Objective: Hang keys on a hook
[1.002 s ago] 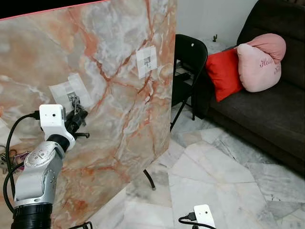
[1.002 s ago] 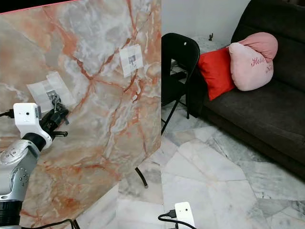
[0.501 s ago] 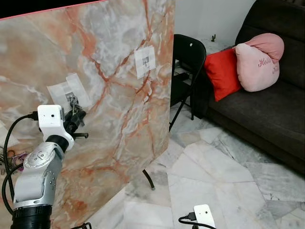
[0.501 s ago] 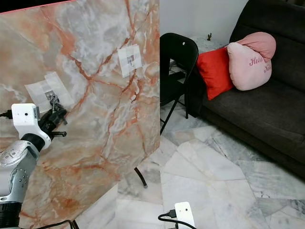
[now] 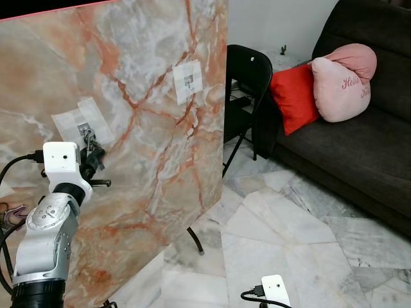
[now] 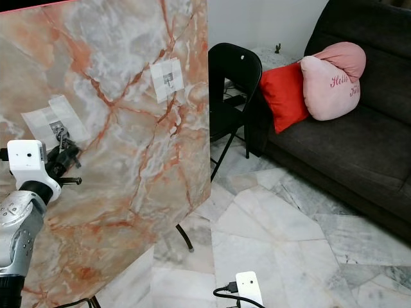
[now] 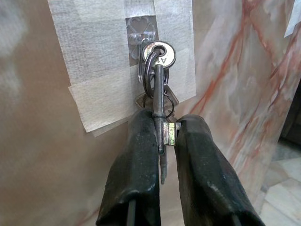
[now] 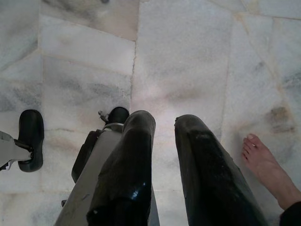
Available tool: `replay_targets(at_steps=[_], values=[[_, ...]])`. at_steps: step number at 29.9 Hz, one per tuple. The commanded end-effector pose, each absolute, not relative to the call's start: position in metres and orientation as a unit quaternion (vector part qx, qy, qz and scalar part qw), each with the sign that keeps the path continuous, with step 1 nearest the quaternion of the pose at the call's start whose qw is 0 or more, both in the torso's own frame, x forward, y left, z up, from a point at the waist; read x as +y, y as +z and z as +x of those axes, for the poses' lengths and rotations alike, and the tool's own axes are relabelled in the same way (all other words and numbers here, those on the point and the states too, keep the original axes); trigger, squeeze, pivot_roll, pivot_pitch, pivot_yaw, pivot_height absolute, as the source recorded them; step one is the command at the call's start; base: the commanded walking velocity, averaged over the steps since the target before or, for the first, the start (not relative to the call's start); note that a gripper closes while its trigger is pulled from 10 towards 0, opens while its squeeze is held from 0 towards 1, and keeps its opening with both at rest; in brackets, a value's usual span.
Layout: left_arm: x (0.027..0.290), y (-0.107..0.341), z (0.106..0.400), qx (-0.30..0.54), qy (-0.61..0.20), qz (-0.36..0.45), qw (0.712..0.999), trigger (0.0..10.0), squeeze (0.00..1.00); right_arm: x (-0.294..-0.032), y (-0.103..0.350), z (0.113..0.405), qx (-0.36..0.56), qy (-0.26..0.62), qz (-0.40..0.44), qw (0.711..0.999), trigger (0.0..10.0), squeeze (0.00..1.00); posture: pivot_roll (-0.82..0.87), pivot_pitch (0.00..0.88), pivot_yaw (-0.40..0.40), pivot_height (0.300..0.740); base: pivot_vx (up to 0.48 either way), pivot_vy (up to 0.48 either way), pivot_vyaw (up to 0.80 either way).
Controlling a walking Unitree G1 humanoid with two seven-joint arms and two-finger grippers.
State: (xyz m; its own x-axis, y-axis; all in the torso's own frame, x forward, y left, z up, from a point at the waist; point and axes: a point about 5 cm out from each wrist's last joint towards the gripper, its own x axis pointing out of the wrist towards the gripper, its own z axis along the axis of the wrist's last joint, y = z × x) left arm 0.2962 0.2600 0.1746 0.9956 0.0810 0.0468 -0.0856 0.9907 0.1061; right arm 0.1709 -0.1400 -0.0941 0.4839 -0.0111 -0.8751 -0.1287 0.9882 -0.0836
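- The two head views look forward and down from above the left arm, at the marble board (image 5: 141,96), the black folding chair (image 5: 247,83) and the dark sofa (image 5: 359,141); both share this scene, slightly offset sideways.
- The left wrist view looks along its fingers (image 7: 136,174), very close to the board and the keys (image 7: 157,89) on the taped hook (image 7: 139,35).
- The right wrist view faces straight down at the marble floor (image 8: 188,56), past a person's bare foot (image 8: 265,165).

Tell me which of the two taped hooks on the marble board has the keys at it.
The lower hook, nearer the robot's left side: the left gripper holds the keys at it. The upper hook, near the board's edge, is bare.
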Motion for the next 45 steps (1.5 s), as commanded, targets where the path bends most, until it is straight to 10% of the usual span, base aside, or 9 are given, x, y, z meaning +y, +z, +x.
replay_targets(at_steps=[1, 43, 44, 45], values=[[0.283, 0.192, 0.288, -0.059, 0.1, 0.075, 0.99, 10.0, 0.0, -0.14, -0.093, 0.173, 0.501, 0.032, -0.07, 0.862, 10.0, 0.0, 0.08, 0.0, -0.046, 0.728, 0.0, 0.0, 0.0], [0.254, 0.173, 0.284, -0.019, -0.046, 0.044, 0.998, 10.0, 0.0, -0.14, -0.093, 0.173, 0.498, 0.028, -0.07, 0.864, 10.0, 0.0, 0.08, 0.0, -0.042, 0.728, 0.0, 0.0, 0.0], [0.254, 0.173, 0.285, -0.019, -0.046, 0.044, 0.998, 10.0, 1.0, -0.14, -0.093, 0.172, 0.498, 0.027, -0.07, 0.864, 10.0, 0.0, 0.08, 0.0, -0.043, 0.728, 0.0, 0.0, 0.0], [0.254, 0.173, 0.285, -0.019, -0.046, 0.043, 0.998, 10.0, 1.0, -0.14, -0.093, 0.172, 0.498, 0.027, -0.07, 0.864, 10.0, 0.0, 0.08, 0.0, -0.043, 0.728, 0.0, 0.0, 0.0]])
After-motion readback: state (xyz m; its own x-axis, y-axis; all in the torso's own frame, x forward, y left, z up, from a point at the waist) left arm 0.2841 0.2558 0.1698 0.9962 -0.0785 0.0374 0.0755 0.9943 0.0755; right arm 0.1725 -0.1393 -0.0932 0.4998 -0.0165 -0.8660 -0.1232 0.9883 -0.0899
